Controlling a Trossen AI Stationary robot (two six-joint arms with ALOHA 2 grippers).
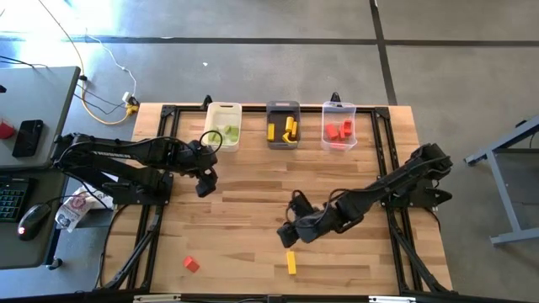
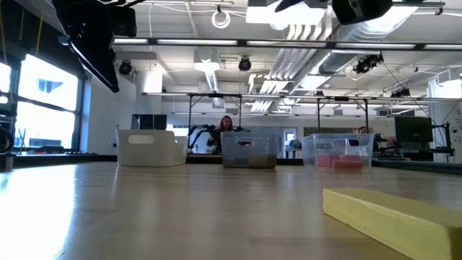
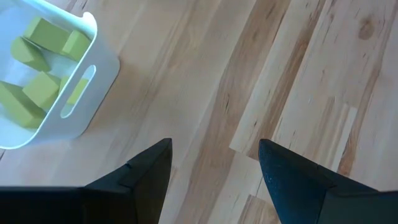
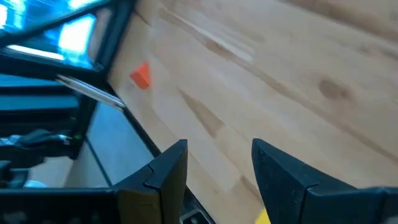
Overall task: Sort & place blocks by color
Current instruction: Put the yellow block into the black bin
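blocks are mostly sorted: light green blocks [image 1: 229,133] lie in the white bin [image 1: 223,110], yellow blocks [image 1: 289,128] in the dark grey bin [image 1: 282,107], red blocks [image 1: 339,130] in the clear bin [image 1: 338,108], all three bins in a row along the far edge of the table [image 1: 253,210]. two pieces lie loose near the front edge: a red block [image 1: 191,264] toward the left and a yellow bar [image 1: 291,263] toward the middle, well apart from each other.

the right hand [image 1: 287,236] hangs just beyond the yellow bar, its fingers [image 4: 165,174] apart with nothing between them; its wrist view shows the red block [image 4: 140,75] farther off and a sliver of yellow at the frame edge. the left hand [image 1: 205,187] is above the table in front of the white bin [image 3: 93,87], fingers [image 3: 146,177] spread and empty, bare wood between them.
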